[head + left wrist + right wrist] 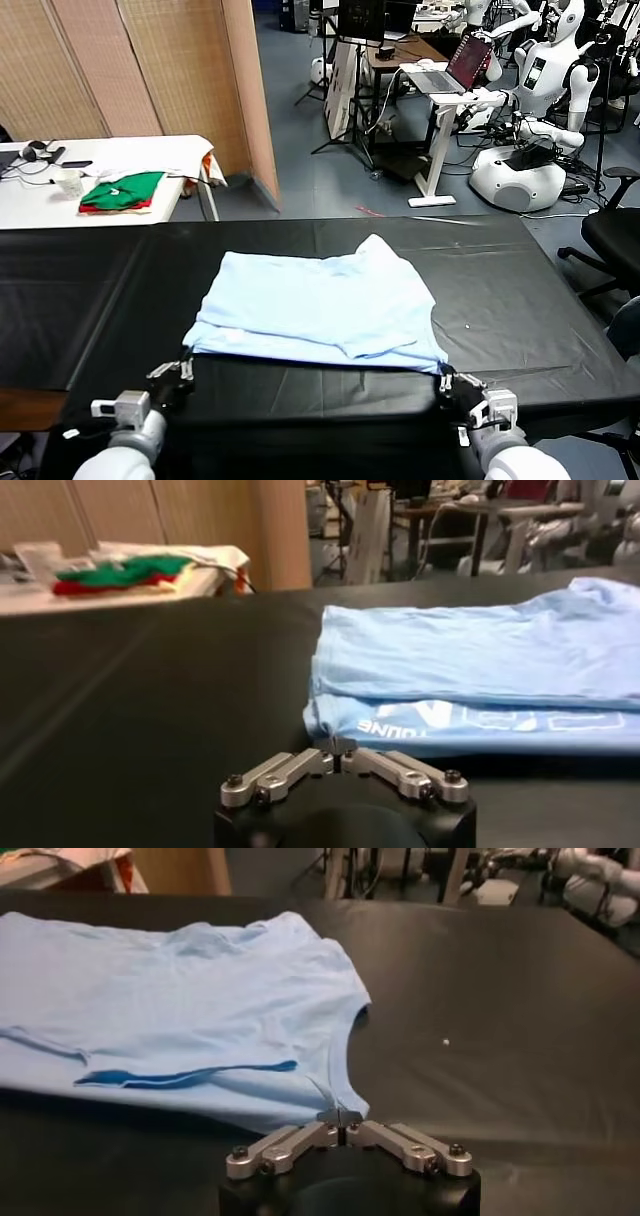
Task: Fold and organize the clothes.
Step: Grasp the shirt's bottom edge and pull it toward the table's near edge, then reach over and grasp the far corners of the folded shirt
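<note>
The clothes are one pale light-blue T-shirt [320, 305] lying partly folded on the black table [100, 300], with white lettering showing on its near lower layer [480, 720]. My left gripper [184, 368] is at the shirt's near left corner, shut on that corner of fabric [338, 748]. At the near right corner my right gripper [446, 381] is shut on the shirt's edge [340, 1115]. A sleeve or fold sticks up at the far side [375, 250].
A white table [40, 200] at the back left carries folded green and red garments [122, 192] and small items. Beyond the black table stand a laptop desk [450, 85], other robots [535, 130] and a black chair [615, 235] at the right.
</note>
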Motion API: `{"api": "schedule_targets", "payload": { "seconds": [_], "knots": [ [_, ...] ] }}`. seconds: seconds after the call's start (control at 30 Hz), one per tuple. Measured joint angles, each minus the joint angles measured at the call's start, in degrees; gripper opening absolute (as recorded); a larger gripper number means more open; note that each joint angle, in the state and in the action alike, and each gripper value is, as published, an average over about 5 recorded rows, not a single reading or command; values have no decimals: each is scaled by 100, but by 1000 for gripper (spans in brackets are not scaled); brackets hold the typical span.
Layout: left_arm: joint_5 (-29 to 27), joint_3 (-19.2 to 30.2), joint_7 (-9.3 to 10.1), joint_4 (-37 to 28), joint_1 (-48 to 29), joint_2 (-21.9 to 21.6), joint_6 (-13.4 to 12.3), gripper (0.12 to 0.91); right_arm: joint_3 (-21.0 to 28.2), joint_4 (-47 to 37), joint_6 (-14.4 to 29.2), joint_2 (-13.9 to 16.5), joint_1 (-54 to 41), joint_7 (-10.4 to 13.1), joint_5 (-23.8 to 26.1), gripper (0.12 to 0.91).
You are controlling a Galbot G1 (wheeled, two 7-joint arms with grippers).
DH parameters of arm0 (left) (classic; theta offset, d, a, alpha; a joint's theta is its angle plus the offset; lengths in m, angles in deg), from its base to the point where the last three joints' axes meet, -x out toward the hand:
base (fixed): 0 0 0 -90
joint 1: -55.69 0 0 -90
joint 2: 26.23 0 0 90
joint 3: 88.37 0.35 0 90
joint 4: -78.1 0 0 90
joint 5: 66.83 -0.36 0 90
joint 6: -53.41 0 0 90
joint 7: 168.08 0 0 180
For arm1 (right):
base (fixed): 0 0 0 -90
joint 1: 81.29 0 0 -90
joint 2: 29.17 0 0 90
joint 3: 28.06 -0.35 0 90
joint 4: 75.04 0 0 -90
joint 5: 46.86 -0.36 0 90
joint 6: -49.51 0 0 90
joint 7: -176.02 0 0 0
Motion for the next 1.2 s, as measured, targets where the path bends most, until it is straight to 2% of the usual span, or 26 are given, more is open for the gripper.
{"api": "schedule_targets", "payload": {
  "seconds": [0.17, 0.23, 0.3, 0.37, 0.53, 0.63, 0.73, 0.8, 0.93, 1.03, 1.2],
  "knots": [
    [-18, -157, 98, 256, 474, 49, 19, 145, -11, 96, -1, 86, 98, -66, 1, 154],
    [-18, -179, 188, 347, 624, 83, 39, 148, -9, 156, -2, 125, 135, -97, 4, 216],
    [-18, -193, 290, 424, 743, 112, 62, 172, -2, 222, -2, 156, 166, -105, 4, 332],
    [-18, -219, 404, 500, 849, 127, 90, 250, -7, 292, -2, 174, 200, -104, -3, 445],
    [-8, -280, 728, 700, 1085, 146, 253, 528, -122, 536, -2, 174, 258, -137, -198, 763],
    [38, -318, 822, 855, 1207, 160, 398, 717, -245, 672, -2, 176, 184, -221, -283, 878],
    [211, -418, 850, 1067, 1245, 139, 519, 857, -294, 649, -2, 216, -30, -273, -263, 903],
    [397, -511, 846, 1224, 1189, 100, 615, 894, -257, 503, -2, 249, -307, -251, -246, 906],
    [826, -616, 674, 1355, 851, -36, 612, 906, -30, -124, -1, 300, -1158, -96, -362, 907],
    [1179, -556, 552, 1188, 354, -188, 568, 907, 238, -681, -2, 362, -1869, 6, -549, 907],
    [1909, -255, 447, 565, -797, -496, 811, 907, 711, -1475, -1, 463, -2954, 44, -804, 907]
  ]
}}
